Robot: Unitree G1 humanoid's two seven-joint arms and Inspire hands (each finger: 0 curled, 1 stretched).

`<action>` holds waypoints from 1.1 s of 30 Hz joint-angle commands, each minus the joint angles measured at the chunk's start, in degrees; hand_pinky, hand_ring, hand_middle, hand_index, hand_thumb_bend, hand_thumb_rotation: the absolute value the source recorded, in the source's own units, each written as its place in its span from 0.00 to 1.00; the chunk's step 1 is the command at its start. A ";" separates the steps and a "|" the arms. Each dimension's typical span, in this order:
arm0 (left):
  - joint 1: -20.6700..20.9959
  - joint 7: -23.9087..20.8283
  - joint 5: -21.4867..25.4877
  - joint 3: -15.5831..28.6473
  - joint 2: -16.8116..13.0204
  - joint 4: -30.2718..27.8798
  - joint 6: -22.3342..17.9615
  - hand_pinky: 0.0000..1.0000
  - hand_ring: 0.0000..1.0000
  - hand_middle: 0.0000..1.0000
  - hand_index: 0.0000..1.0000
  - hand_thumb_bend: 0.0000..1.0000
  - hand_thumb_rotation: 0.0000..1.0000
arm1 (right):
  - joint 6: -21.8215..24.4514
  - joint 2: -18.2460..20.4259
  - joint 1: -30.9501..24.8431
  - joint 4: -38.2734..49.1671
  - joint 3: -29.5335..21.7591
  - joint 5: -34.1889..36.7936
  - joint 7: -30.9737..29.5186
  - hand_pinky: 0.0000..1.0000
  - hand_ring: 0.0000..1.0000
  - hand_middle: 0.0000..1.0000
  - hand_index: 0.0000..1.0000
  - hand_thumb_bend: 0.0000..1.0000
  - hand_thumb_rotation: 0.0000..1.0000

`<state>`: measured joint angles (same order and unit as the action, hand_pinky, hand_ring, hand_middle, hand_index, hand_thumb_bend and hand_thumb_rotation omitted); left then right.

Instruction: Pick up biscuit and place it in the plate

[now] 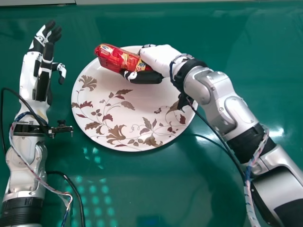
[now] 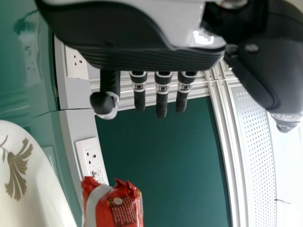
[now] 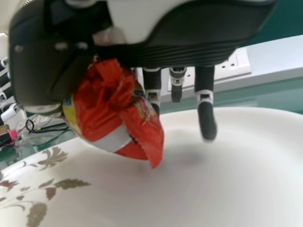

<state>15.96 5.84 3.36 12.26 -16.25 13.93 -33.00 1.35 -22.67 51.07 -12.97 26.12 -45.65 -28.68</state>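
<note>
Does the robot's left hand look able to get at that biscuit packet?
Probably: the left hand looks open, and the packet sticks out toward it with nothing between. But the right hand holds the other end and might need to let go.

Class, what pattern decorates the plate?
The plate is white with a floral pattern of brown and reddish leaves; it shows best in the head view.

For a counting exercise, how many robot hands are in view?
2: the black and white left hand, left of the round white ceramic-looking plate; the matching right hand, above that plate, gripping the shiny red biscuit packet.
</note>
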 commanded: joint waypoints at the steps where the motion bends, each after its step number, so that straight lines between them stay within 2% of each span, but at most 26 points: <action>1: -1.46 0.00 -0.21 -0.74 1.22 1.66 -0.28 0.00 0.98 0.95 0.96 1.00 0.66 | 0.75 -1.61 0.51 1.57 -0.05 0.78 -4.53 0.65 0.83 0.89 0.91 0.93 0.41; 2: -1.46 0.08 -0.03 -0.75 1.25 1.58 -0.13 0.00 0.98 0.95 0.96 1.00 0.65 | 0.82 -1.98 0.64 2.05 -0.26 0.96 -5.43 0.75 0.91 0.94 0.95 0.96 0.49; 3: -1.47 0.08 0.04 -0.75 1.28 1.42 0.09 0.00 0.98 0.95 0.96 1.00 0.65 | 0.83 -2.26 0.67 2.47 -0.48 1.06 -5.90 0.81 0.96 0.97 0.98 0.98 0.55; 8: -1.26 -0.15 -0.22 -0.80 1.35 1.59 0.27 0.00 0.98 0.96 0.97 1.00 0.65 | 0.12 -3.51 0.64 3.61 -0.49 0.37 -5.39 0.83 1.00 1.00 1.00 1.00 0.67; 15: -0.97 0.25 -0.29 -0.82 1.00 2.32 -0.34 0.00 1.00 0.97 0.98 1.00 0.66 | -0.58 -3.94 -0.02 4.06 -1.63 1.43 -3.68 0.82 1.00 1.00 1.00 1.00 0.68; 23: -1.03 -0.26 -1.20 -1.02 1.12 2.24 -0.51 0.00 0.99 0.97 0.96 1.00 0.67 | 1.31 -4.57 -1.11 6.46 -5.04 3.05 -2.85 0.90 1.00 1.00 1.00 1.00 0.67; 26: -1.41 -0.75 -1.82 -1.22 1.73 1.96 -0.96 0.00 0.99 0.97 0.96 1.00 0.67 | 3.23 -5.46 -3.85 10.10 -8.50 4.41 -1.88 0.86 1.00 1.00 1.00 1.00 0.68; 31: -2.74 -2.82 -3.85 -1.80 3.38 0.46 -0.40 0.00 1.00 0.99 0.98 1.00 0.67 | 5.19 -5.51 -11.70 16.03 -17.48 10.63 2.93 0.83 0.99 1.00 1.00 1.00 0.62; 33: -3.24 -3.51 -4.55 -2.14 3.84 -0.28 0.25 0.00 1.00 1.00 0.99 1.00 0.67 | 5.98 -5.53 -14.76 18.25 -20.78 12.95 4.31 0.75 0.96 1.00 1.00 1.00 0.61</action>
<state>15.91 3.08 -0.46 11.78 -14.84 12.90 -33.18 6.97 -27.76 38.72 3.39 7.47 -34.39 -25.70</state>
